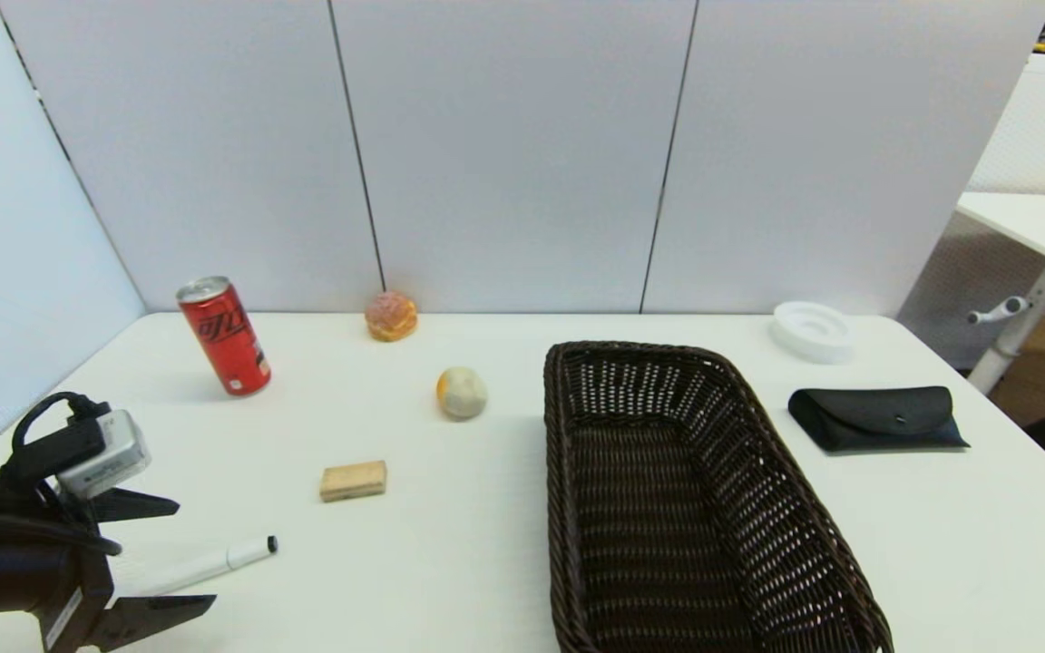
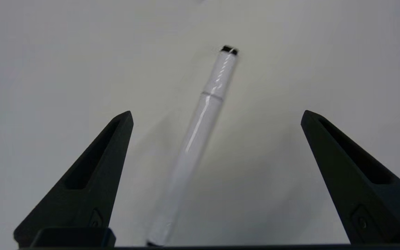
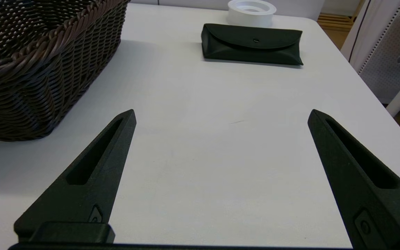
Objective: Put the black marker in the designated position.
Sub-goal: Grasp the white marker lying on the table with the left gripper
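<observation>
I've got the left gripper low at the table's near left corner, fingers spread wide, with the black marker lying flat between them, nothing touching it yet. It's slim and round: close off-centre and one finger nudges it first, and it rolls or skitters out. Come down too hard and the tips jam on the table. Further out, the tan block and the wicker basket sit clear. The right gripper idles to the right of the basket, fingers apart, holding nothing.
</observation>
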{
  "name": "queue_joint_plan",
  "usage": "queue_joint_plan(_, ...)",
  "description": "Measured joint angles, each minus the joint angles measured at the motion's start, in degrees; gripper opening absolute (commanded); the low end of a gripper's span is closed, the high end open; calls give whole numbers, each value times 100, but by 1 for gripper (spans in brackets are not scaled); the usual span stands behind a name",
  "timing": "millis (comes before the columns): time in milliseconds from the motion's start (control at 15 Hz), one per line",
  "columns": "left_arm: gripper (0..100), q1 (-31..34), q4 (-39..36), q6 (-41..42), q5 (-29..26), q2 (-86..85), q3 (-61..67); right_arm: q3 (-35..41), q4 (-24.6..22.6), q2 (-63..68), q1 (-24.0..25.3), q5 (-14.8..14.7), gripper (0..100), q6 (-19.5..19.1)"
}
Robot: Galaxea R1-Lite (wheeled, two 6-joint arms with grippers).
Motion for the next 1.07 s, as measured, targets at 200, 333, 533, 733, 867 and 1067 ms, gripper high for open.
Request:
queue_joint_plan(200, 100, 141, 9, 374, -29, 83, -138, 0, 0, 0, 0, 2, 100, 0)
queue_joint_plan(333, 100, 161, 11, 601, -99, 179, -161, 0, -2, 0, 0, 4, 100, 0)
queue_joint_plan(533, 100, 183, -1, 1091, -241, 444, -177, 0, 0, 0, 0, 0, 100, 0)
queue_joint_plan(733, 100, 436, 29, 1655, -339, 652, -163, 0, 0, 0, 0, 2, 100, 0)
queue_joint_plan(867, 100, 607, 63, 1865, -669, 741, -157, 0, -2, 0, 0, 2, 100, 0)
queue_joint_plan(1067, 100, 675, 123, 1880, -857, 798, -144, 0, 0, 0, 0, 0, 100, 0)
